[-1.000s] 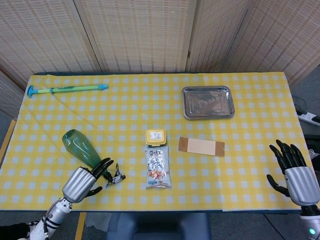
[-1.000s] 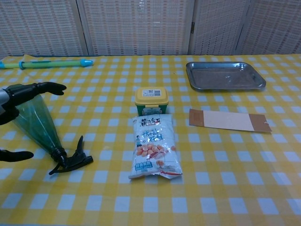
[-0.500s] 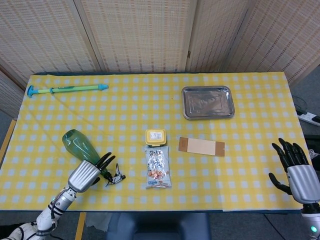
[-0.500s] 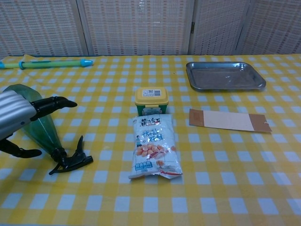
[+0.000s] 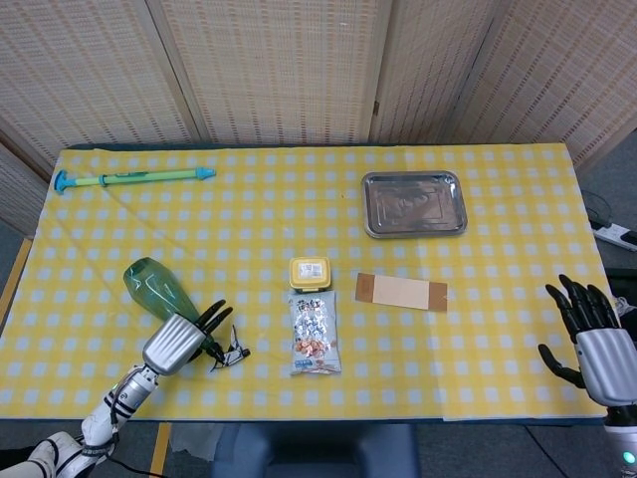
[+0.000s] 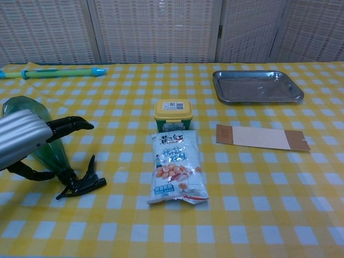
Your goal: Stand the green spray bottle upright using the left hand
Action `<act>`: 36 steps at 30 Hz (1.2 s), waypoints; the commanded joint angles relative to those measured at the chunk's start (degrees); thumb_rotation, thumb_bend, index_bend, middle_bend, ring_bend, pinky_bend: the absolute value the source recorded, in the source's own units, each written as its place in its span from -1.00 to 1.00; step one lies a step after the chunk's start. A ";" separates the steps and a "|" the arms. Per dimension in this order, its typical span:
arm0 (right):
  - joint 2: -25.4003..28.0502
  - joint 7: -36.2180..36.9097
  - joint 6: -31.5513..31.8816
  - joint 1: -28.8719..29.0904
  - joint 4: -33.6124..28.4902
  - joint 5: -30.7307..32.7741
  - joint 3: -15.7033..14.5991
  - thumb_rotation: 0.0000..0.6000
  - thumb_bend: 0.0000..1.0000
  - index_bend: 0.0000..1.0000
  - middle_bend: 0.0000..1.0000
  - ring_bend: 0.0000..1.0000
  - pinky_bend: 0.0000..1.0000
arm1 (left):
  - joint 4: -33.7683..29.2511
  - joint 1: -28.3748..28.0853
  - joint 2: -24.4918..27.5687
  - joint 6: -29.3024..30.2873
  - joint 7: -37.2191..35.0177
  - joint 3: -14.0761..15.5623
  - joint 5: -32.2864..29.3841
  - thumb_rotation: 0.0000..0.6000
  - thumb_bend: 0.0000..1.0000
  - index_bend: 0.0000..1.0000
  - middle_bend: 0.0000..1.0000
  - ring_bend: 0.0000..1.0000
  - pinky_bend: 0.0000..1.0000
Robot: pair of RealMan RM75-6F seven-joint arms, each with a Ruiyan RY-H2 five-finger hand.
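Observation:
The green spray bottle (image 5: 149, 282) lies on its side at the front left of the yellow checked table, base toward the back left and black trigger head (image 5: 231, 354) toward the front. In the chest view the bottle (image 6: 56, 156) slopes down to the trigger head (image 6: 80, 184). My left hand (image 5: 179, 341) is over the bottle's narrow end. In the chest view this left hand (image 6: 32, 140) has fingers reaching over the top and thumb low on the near side, spread around the bottle without clamping it. My right hand (image 5: 597, 344) hovers with spread fingers off the front right table edge, holding nothing.
A snack bag (image 5: 314, 334) and a yellow-lidded tub (image 5: 310, 272) lie just right of the trigger head. A brown card (image 5: 401, 292) lies further right. A metal tray (image 5: 413, 174) sits at the back right and a green-blue stick (image 5: 134, 178) at the back left.
My left hand has slid forward and lowered over the bottle's narrow end, its fingers now curling across the top. The right hand has barely moved. The bottle has not moved.

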 commanded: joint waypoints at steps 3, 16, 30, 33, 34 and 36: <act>0.40 0.72 0.59 -0.41 0.01 0.97 0.53 1.00 -0.29 -1.00 -1.00 -1.00 -1.00 | 3.22 -1.70 -2.65 -1.35 -2.25 -1.23 -2.44 1.00 -0.62 -0.68 -0.63 1.00 1.00; 1.31 2.10 1.55 -1.33 0.06 1.76 0.87 1.00 -0.29 -1.00 -1.00 -1.00 -1.00 | 14.54 -6.06 -11.31 -1.08 -6.08 -7.67 -9.47 1.00 -0.62 -0.66 -0.63 1.00 1.00; 1.85 3.55 2.60 -1.87 0.22 -0.21 0.24 1.00 -0.29 -1.00 -1.00 -1.00 -1.00 | 13.63 -6.81 -11.54 -1.46 -2.86 -6.55 -11.65 1.00 -0.61 -0.08 0.02 1.00 1.00; 1.93 3.76 2.92 -2.02 0.25 -0.66 0.09 1.00 -0.29 -1.00 -1.00 -1.00 -1.00 | 11.62 -6.34 -10.78 -1.32 0.06 -6.36 -12.19 1.00 -0.61 -0.05 0.04 1.00 1.00; 1.96 3.83 3.04 -2.07 0.25 -0.82 0.04 1.00 -0.29 -1.00 -1.00 -1.00 -1.00 | 10.93 -6.21 -10.45 -1.54 0.84 -6.29 -12.43 1.00 -0.61 -0.05 0.04 1.00 1.00; 1.96 3.87 3.38 -2.20 0.26 -1.23 -0.09 1.00 -0.29 -1.00 -1.00 -1.00 -1.00 | 9.44 -5.96 -9.79 -2.27 2.60 -6.24 -13.16 1.00 -0.61 -0.07 0.03 1.00 1.00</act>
